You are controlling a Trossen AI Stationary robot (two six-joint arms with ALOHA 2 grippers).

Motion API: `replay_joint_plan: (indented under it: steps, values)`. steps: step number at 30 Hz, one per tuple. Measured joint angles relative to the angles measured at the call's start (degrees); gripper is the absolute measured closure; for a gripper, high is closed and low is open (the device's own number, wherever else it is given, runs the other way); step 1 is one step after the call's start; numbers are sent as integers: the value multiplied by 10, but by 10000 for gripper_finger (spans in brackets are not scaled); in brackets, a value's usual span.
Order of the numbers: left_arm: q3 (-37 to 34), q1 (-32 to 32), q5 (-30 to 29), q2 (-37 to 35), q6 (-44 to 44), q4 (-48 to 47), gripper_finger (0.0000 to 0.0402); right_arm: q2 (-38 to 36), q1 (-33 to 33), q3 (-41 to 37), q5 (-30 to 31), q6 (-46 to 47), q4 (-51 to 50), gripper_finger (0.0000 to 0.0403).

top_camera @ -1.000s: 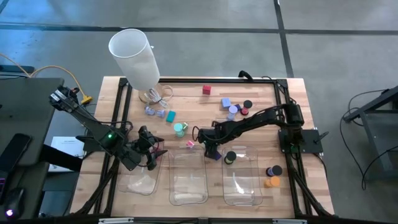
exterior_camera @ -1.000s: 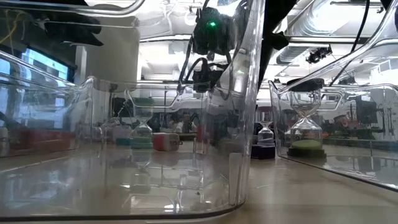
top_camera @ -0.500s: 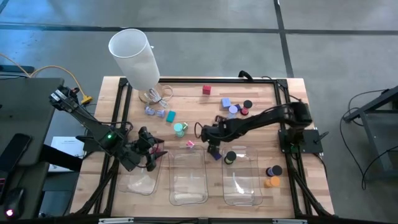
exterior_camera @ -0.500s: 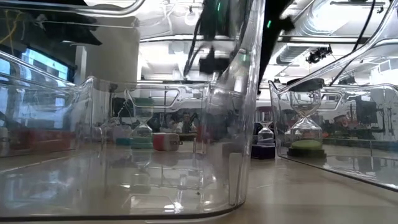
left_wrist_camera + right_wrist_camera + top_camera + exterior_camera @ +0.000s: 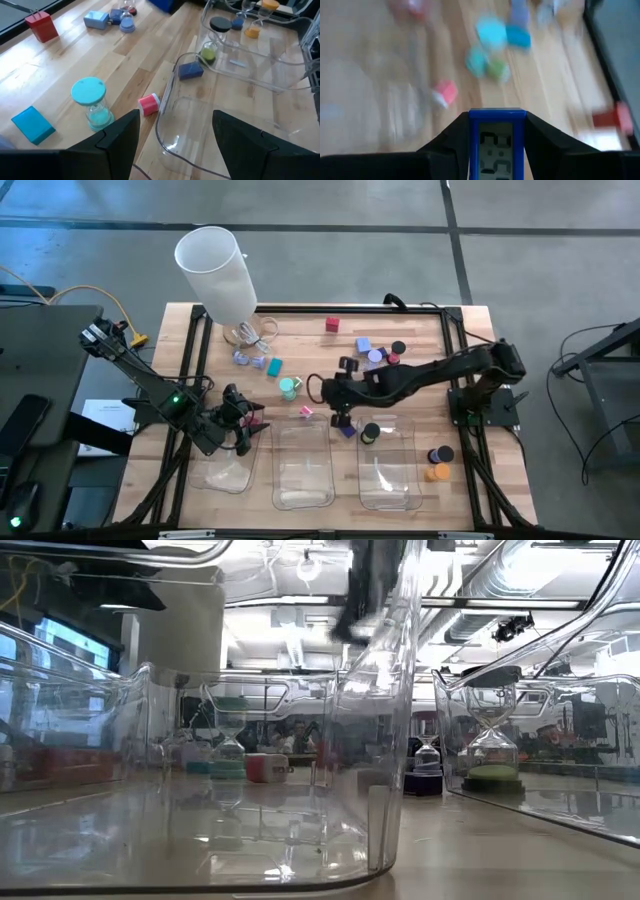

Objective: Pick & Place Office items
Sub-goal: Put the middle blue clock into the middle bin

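Blue-cased digital timer (image 5: 497, 144) with an LCD face sits pinched between the right gripper's (image 5: 497, 131) two dark fingers (image 5: 451, 142) in the right wrist view, jaws part closed on its sides, firm contact both sides. From above, right gripper (image 5: 340, 393) is over the wooden table (image 5: 420, 330) mid-area, just behind the middle clear tray (image 5: 303, 465), arm stretched in from the right. Left gripper (image 5: 243, 426) hangs at the back edge of the left clear tray (image 5: 228, 470), jaws apart, holding nothing; in the left wrist view its fingers (image 5: 120, 135) frame bare tray rim and wood, no contact visible. Office items mostly loose on the table: red cube (image 5: 332, 325) at the back, small cluster of blue, purple, black and red pieces (image 5: 378, 352) right of centre, teal block (image 5: 274, 366) and teal-capped sand timer (image 5: 289, 387) left of centre, small pink piece (image 5: 306, 411) just behind the middle tray, dark blue block (image 5: 346, 430) between middle and right trays. Green-based sand timer with black cap (image 5: 369, 433) stands inside the right clear tray (image 5: 390, 470). Black-capped (image 5: 443, 453) and orange (image 5: 436, 473) pieces sit right of that tray. Tall white cylinder (image 5: 216, 272) at back left corner. Low view is mostly tray walls; gripper blurred at top, can't read it there.
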Motion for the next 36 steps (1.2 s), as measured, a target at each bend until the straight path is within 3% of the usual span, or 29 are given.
replay_joint_plan:
  steps: [6,13,17,28,36]
  values:
    - [0,0,0,0,0,2,160,-2,31,31,-31,-47,48,270]
    - [0,0,0,0,0,2,160,13,47,32,-160,-80,94,270]
    - [0,0,-3,0,0,4,160,43,54,31,-199,-99,133,270]
    - [0,1,-7,0,0,14,160,104,33,31,-260,-110,190,270]
    - [0,1,-1,6,0,27,160,148,37,32,-258,-89,211,270]
